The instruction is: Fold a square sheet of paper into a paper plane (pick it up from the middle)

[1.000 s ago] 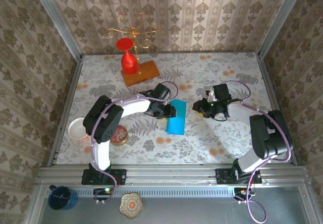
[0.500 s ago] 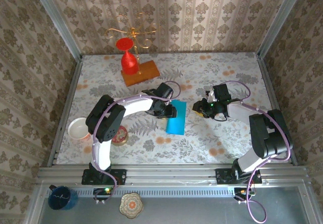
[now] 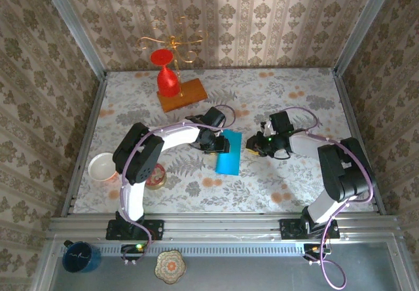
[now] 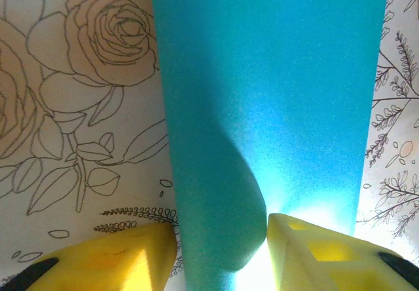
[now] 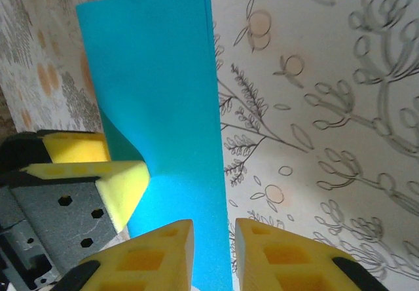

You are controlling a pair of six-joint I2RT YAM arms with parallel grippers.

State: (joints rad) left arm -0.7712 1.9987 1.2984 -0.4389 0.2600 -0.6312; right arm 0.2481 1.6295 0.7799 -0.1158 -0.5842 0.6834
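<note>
The square sheet of paper (image 3: 229, 153), a narrow teal strip, lies near the centre of the table (image 3: 294, 107). The left gripper (image 3: 221, 144), at its 10 o'clock edge, is half closed and pinches nothing, while the right gripper (image 3: 251, 145) at 3 o'clock stands slightly apart, holding nothing. I judge the right should nip only the free long edge, squarely, while the left pins. The wrist views add what overhead blurs: that edge under the right's pads (image 5: 157, 245), and the shadow between the left's fingers (image 4: 111, 258).

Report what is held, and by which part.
Nothing is held: the left fingers stand part open over the square sheet of paper at one long edge. The right fingers stand apart at the opposite edge, gripping nothing.
</note>
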